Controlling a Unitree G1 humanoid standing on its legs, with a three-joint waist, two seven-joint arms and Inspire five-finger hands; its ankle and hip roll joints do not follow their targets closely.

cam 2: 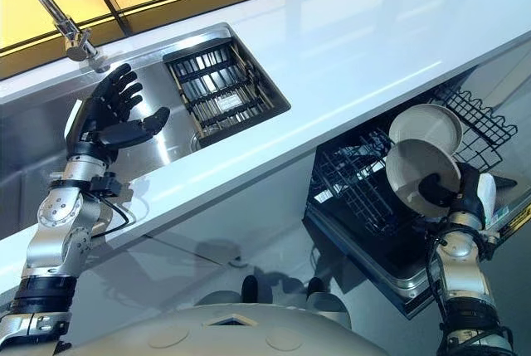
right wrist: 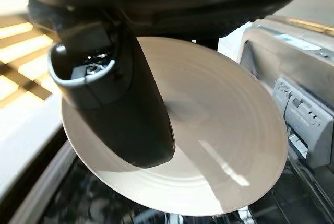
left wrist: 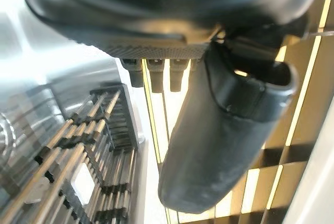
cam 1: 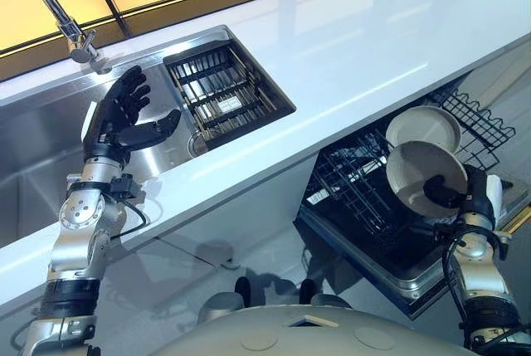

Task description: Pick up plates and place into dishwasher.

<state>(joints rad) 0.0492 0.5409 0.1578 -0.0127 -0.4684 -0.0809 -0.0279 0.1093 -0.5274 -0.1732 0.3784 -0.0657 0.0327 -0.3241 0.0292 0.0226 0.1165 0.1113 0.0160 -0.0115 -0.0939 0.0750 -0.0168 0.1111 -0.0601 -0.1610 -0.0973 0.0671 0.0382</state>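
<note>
White ceramic marks the task's object: a plate (cam 1: 426, 178) is pinched in the right hand (cam 1: 465, 197), thumb across its face and fingers curled behind its lower rim, as the right wrist view confirms. The held plate hangs tilted above the dishwasher rack (cam 1: 357, 182), a dark wire basket drawn out below the front edge of the countertop (cam 1: 348, 49). A second plate (cam 1: 423, 128) already stands in the rack toward its far end, just behind the held one; whether the two touch cannot be told.

The left hand (cam 1: 124, 115) hovers over the stainless sink (cam 1: 33, 148) with fingers spread and thumb out, holding nothing. A slotted drainer tray (cam 1: 224, 90) occupies the sink's right end, next to the countertop, and a faucet (cam 1: 70, 32) rises from the sink's far edge.

The step in hand appears to be lowering the held plate into a slot of the rack. To do it well, the plate should probably be turned roughly parallel to the standing plate and brought down edge-first between two rows of tines, in a slot next to the occupied one. The thumb should release only once the lower rim is seated, since a glazed plate held by a rim pinch may slip. Likely risks are knocking the rim against the standing plate or catching the fingers on the wires. The left hand is well apart from this work and need not move.
</note>
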